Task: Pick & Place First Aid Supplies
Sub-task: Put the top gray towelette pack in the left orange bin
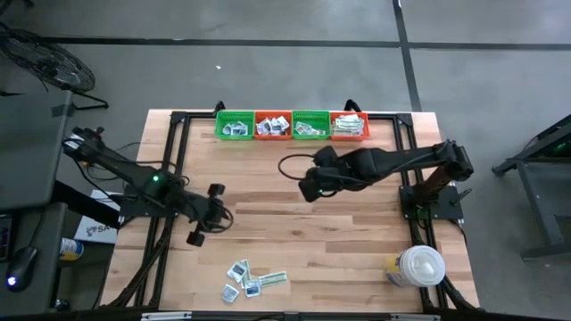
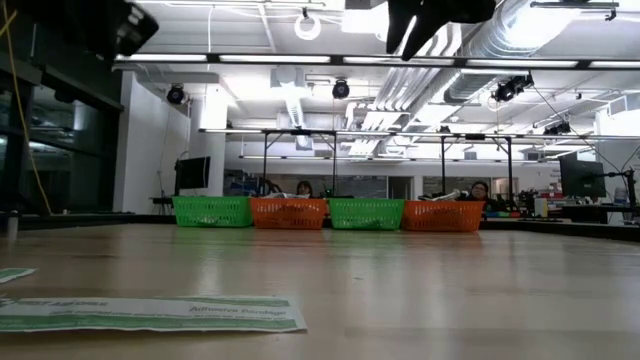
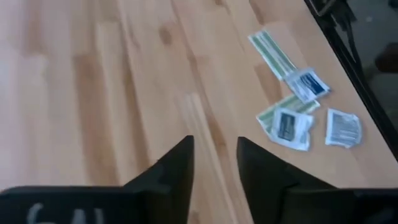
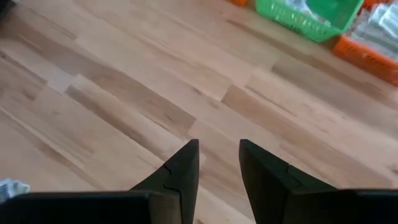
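Table point(image 1: 357, 232): pale wood, plank grain. Baskets point(image 1: 292, 125): green, orange, green, orange. Packets point(image 3: 291, 127): white-grey squares with dark marks; strips point(image 3: 272, 53) pale green-striped. Container point(image 1: 419, 266): white. Arms: dark.

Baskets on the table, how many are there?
4, in one row along the table's far edge: a green basket at the left end, an orange basket next, another green basket, then an orange basket at the right end.

Four baskets point(image 1: 292, 125): two green, two orange, one white lidded container point(image 1: 419, 266), two arms
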`<action>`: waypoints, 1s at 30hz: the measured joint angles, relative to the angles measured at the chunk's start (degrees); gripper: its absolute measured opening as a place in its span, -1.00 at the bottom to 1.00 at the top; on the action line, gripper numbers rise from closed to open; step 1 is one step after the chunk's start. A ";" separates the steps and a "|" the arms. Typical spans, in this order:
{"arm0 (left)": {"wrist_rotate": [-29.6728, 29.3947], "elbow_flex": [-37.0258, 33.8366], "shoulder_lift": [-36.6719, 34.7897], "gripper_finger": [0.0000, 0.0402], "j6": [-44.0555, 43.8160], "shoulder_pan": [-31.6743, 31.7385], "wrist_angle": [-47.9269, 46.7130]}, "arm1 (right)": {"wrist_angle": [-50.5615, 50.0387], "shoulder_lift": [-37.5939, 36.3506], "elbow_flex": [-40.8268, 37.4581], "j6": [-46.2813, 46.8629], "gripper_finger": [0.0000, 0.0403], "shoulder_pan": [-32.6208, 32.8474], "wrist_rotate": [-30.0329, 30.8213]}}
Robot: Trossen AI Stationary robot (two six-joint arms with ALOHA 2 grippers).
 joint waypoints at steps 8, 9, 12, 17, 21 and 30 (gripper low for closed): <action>7.07 -3.78 6.23 -0.08 -8.85 -0.11 1.30 | -3.54 -4.71 0.00 -5.66 -0.46 -1.71 2.55; 7.60 -4.16 7.21 -0.07 -10.43 -0.24 1.93 | -3.82 -5.59 0.00 -6.87 -0.46 -1.78 3.02; 7.77 -5.23 10.72 -0.06 -14.75 -1.56 4.18 | -4.99 -7.79 0.00 -9.91 -0.46 -1.75 4.01; 10.65 -5.39 17.82 -0.06 -22.10 -4.12 10.95 | -6.49 -9.51 0.00 -13.75 -0.46 -1.71 4.86; 11.22 -5.39 22.50 -0.06 -22.56 -7.66 18.86 | -6.62 -10.01 0.00 -17.39 -0.46 -1.75 5.70; 5.93 -5.33 28.35 -0.06 -26.41 -14.35 23.54 | -5.80 -10.01 0.00 -24.59 -0.46 -1.73 5.14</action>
